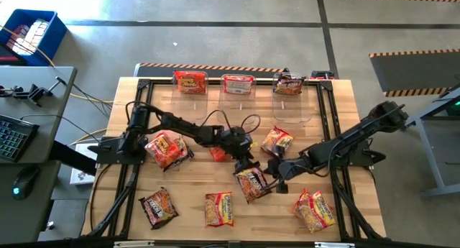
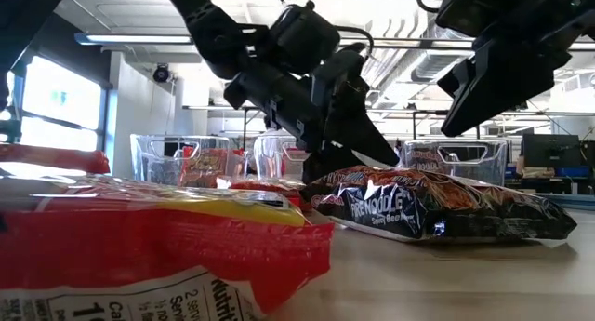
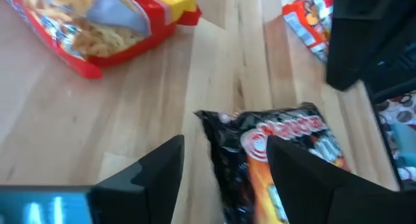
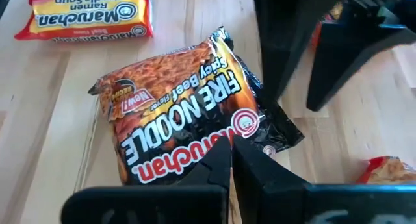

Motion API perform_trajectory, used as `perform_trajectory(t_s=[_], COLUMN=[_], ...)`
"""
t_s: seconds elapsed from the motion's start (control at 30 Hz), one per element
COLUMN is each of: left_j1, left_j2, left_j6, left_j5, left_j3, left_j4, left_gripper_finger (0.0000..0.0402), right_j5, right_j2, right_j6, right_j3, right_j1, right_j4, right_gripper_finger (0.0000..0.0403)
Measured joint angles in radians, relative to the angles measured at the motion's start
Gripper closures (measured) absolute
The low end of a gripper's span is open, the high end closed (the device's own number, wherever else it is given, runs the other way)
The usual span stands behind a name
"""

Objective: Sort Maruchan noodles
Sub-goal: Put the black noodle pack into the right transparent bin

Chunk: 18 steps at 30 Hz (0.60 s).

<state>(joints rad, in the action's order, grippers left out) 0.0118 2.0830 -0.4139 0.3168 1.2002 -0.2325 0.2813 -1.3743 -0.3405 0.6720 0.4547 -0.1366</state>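
A dark "Fire Noodle" Maruchan packet (image 1: pixel 251 183) (image 4: pixel 188 120) lies flat on the wooden table near its middle. My left gripper (image 1: pixel 246 164) (image 3: pixel 224 141) hangs open over the packet's far end (image 3: pixel 260 130), one finger above the wrapper and the other above bare wood. My right gripper (image 1: pixel 279 180) (image 4: pixel 232 152) is shut. In the low view it hangs well clear above the packet (image 2: pixel 437 205). Other noodle packets (image 1: pixel 167 149) (image 1: pixel 277 141) (image 1: pixel 219 208) lie scattered around. My left gripper comes down slanting over the dark packet's far corner (image 3: pixel 208 120) with its fingers apart. Whether a fingertip touches the wrapper, I cannot tell. The packet lies flat on the table.
Three clear bins (image 1: pixel 190 97) (image 1: pixel 237 98) (image 1: pixel 291 104) stand along the far edge, each with a packet in it. More packets lie near the front edge (image 1: pixel 158 207) (image 1: pixel 314 208). The two grippers are close together over the table's middle. Black rails (image 1: pixel 136 133) border the tabletop.
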Motion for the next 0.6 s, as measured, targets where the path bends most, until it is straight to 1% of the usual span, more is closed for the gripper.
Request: perform_trajectory(t_s=[0.17, 0.27, 0.4, 0.5, 0.6], left_j1=[0.009, 0.008, 0.002, -0.003, -0.027], left_j2=[0.002, 0.002, 0.002, -0.017, -0.062], left_j6=[-0.004, -0.004, 0.003, 0.044, 0.106], left_j5=[0.052, 0.060, 0.060, 0.057, 0.013], left_j3=[0.007, 0.007, 0.007, 0.006, 0.006], left_j4=[0.002, 0.002, 0.004, 0.028, 0.065], left_gripper_finger=[0.0188, 0.0188, 0.0188, 0.0188, 0.0188], right_j5=[0.000, 0.000, 0.000, 0.000, 0.001], right_j2=[0.000, 0.000, 0.000, 0.000, 0.000], right_j6=[-0.021, -0.022, -0.020, -0.021, -0.043], right_j3=[0.000, 0.000, 0.000, 0.000, 0.000], right_j1=[0.009, 0.011, 0.011, 0.011, 0.015], right_j4=[0.005, 0.006, 0.009, 0.007, 0.000], right_gripper_finger=[0.0403, 0.0403, 0.0403, 0.0403, 0.0403])
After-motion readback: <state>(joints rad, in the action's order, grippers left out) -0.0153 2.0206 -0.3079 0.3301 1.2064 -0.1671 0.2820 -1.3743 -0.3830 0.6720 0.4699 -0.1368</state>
